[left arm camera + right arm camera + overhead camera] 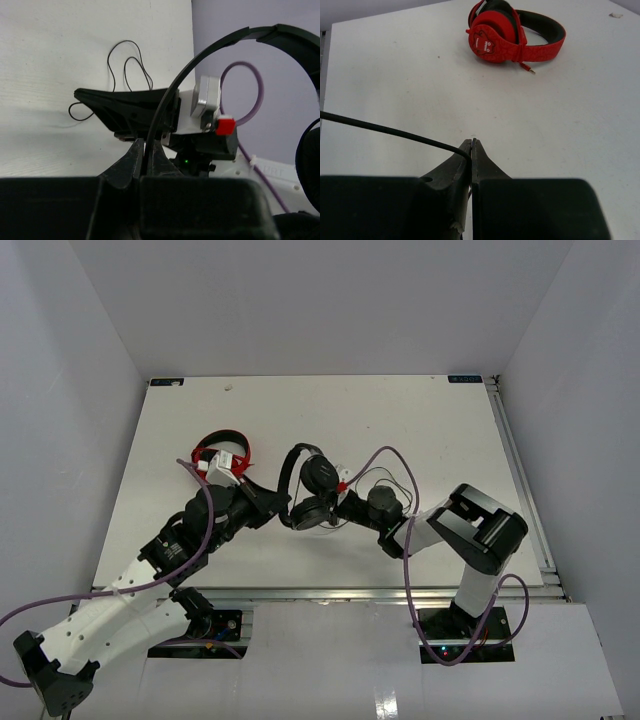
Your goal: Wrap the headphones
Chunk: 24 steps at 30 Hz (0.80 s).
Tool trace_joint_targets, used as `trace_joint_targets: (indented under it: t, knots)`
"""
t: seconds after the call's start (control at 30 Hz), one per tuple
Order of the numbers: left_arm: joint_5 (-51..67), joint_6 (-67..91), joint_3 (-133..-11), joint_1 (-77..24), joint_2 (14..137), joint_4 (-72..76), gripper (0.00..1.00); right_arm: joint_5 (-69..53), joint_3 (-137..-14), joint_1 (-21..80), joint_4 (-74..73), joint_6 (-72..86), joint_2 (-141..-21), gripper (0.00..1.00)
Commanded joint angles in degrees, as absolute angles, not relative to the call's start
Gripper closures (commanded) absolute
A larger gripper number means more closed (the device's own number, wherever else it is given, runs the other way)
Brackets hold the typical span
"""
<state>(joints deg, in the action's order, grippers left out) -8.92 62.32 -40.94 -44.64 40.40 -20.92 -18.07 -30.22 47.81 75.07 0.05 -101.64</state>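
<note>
Left claw [148, 150] tight on the headband [290, 34] of the headphones [322, 476], right claw [471, 147] tight on cable [385, 131].

Pale grey walls [300, 300] are closing in on three sides of my white table [400, 420], and soft, even light is falling across it.

Bright, even light, faint shadows; the left tool [148, 149] seems slightly blurred up close.

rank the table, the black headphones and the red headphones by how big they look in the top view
1. white table
2. black headphones
3. red headphones, partly hidden behind the left arm, so second versus third is unsure
</note>
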Motion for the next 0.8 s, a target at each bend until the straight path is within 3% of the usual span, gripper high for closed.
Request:
trace_joint_targets:
  t: [0.0,0.17,0.4,0.77]
  knots:
    - [-1.57,57.99,-38.83,-44.56,38.66,-14.97,1.00,-15.96,-33.63,45.82,86.00,1.87,-96.99,0.92]
    - [-0.09,51.47,-38.49,-44.56,37.01,-15.10,1.00,-13.29,-32.89,43.44,82.71,3.32,-94.05,0.92]
    - [-18.71,51.76,-40.55,-44.56,34.89,-23.79,1.00,-15.06,-25.66,35.27,82.85,13.46,-86.33,0.92]
    - [-29.35,59.32,-44.55,-44.56,38.82,-23.82,1.00,-20.30,-18.46,34.28,89.90,19.85,-85.51,0.92]
